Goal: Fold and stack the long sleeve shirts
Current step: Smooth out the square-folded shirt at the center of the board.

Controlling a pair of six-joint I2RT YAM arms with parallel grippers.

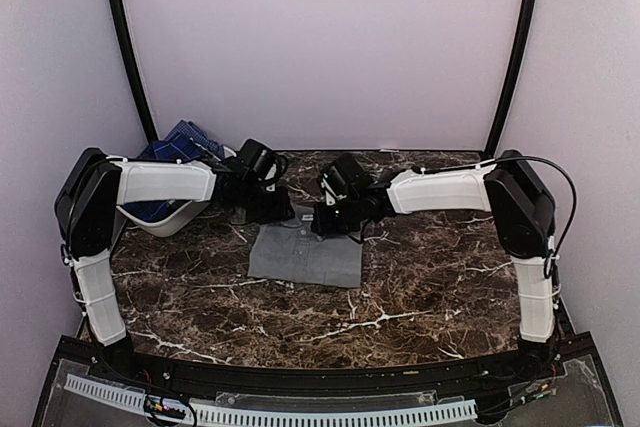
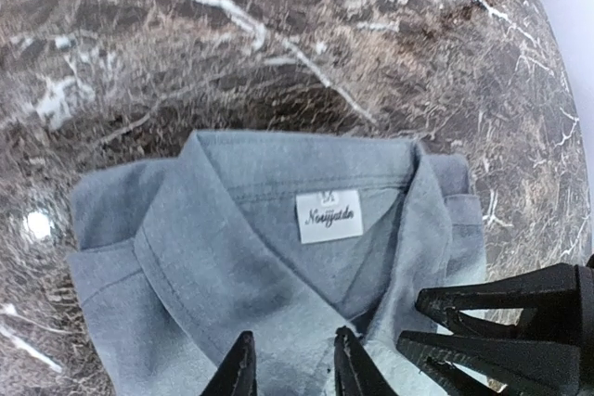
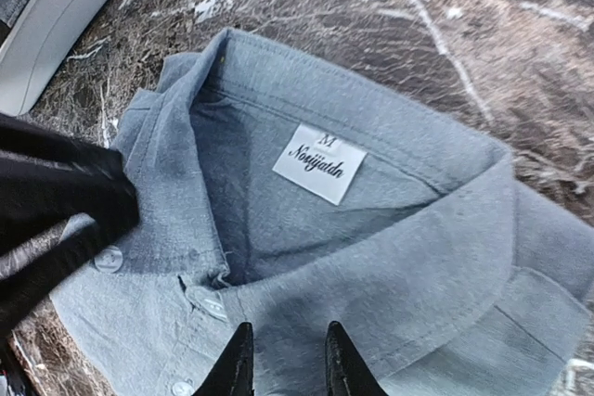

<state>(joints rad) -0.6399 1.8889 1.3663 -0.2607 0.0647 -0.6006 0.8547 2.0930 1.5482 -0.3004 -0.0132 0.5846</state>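
The grey long sleeve shirt (image 1: 305,255) lies folded in a flat rectangle on the marble table, collar toward the back, its white neck label (image 2: 329,215) showing. Both grippers hover over the collar end. My left gripper (image 2: 295,359) is over the left collar flap, jaws partly apart, cloth lying flat below them. My right gripper (image 3: 288,350) is just right of the button placket (image 3: 206,301), also partly open with nothing pinched. The two grippers are close together (image 1: 275,209) (image 1: 325,217). The dark blue plaid shirt (image 1: 180,142) sits bunched in the basket at the back left.
The white oval basket (image 1: 165,219) stands at the back left, under my left arm, and its rim (image 3: 56,25) lies close to the shirt's collar corner. Dark marble table (image 1: 420,287) surrounds the shirt; purple walls enclose the back and sides.
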